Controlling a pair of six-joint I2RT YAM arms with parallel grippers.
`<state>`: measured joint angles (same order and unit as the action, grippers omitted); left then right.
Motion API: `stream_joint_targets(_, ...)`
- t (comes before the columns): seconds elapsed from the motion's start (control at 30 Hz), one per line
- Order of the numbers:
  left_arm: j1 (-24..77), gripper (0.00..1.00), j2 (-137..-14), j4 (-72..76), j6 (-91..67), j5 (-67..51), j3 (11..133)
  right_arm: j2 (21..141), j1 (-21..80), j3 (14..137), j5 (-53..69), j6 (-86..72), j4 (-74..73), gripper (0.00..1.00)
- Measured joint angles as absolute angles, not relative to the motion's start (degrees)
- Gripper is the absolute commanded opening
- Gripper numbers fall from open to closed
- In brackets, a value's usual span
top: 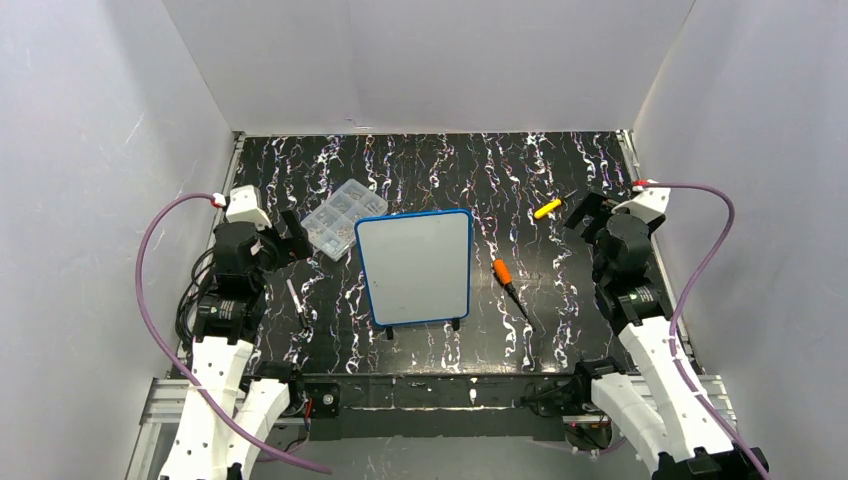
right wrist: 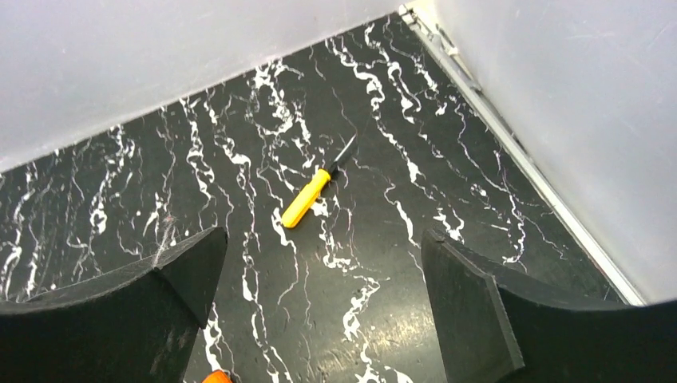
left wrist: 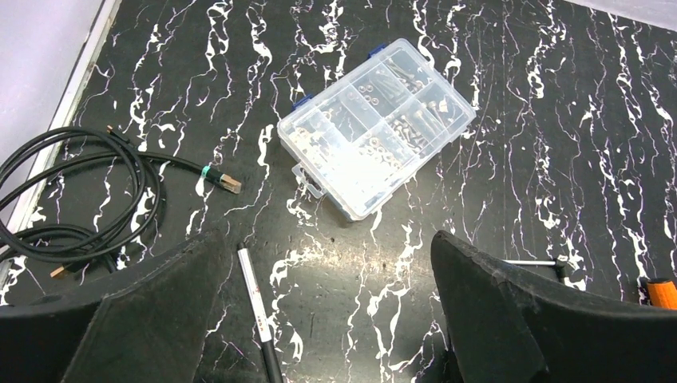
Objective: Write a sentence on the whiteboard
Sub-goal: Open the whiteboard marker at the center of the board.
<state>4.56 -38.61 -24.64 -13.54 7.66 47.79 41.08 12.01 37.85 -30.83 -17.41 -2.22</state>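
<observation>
White-faced rectangular whiteboard with rounded blue frame (top: 415, 265) sits mid-table between 2 arms, no sentence on it yet. Left gripper (left wrist: 327, 319) and right gripper (right wrist: 319, 311) both spread wide, holding nothing. My guess at the step: grab slim white-and-black pen (left wrist: 254, 299) lying by left fingers. Come straight down, pinch mid-barrel, leave tip free. Only top view shows board. Left wrist shows coiled black cable (left wrist: 80, 191), hard to spot from above. Right wrist shows mostly yellow-handled screwdriver (right wrist: 307, 195).

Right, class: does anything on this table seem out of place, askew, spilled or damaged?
Nothing looks spilled or damaged. The whiteboard sits slightly askew and blank. Odd for a writing job: a yellow screwdriver, an orange screwdriver, a clear parts box and a coiled black cable lie nearby.
</observation>
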Motion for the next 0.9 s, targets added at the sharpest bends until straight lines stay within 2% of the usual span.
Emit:
stream_joint_targets(0.53, 4.6, 0.99, -39.8, -27.7, -17.2, 11.8, 47.6, 45.1, 12.0, 40.1, -23.7, -16.8, -7.3, 1.0)
stream_joint_targets(0.7, 2.5, 0.99, -48.5, -30.3, -19.7, 10.6, 47.6, 46.8, 12.0, 41.3, -19.9, -16.5, -7.9, 1.0)
stream_joint_targets(0.9, -7.9, 0.99, -59.9, -32.9, -23.2, 2.0, 44.2, 48.0, 12.0, 42.0, -15.6, -16.4, -9.7, 1.0)
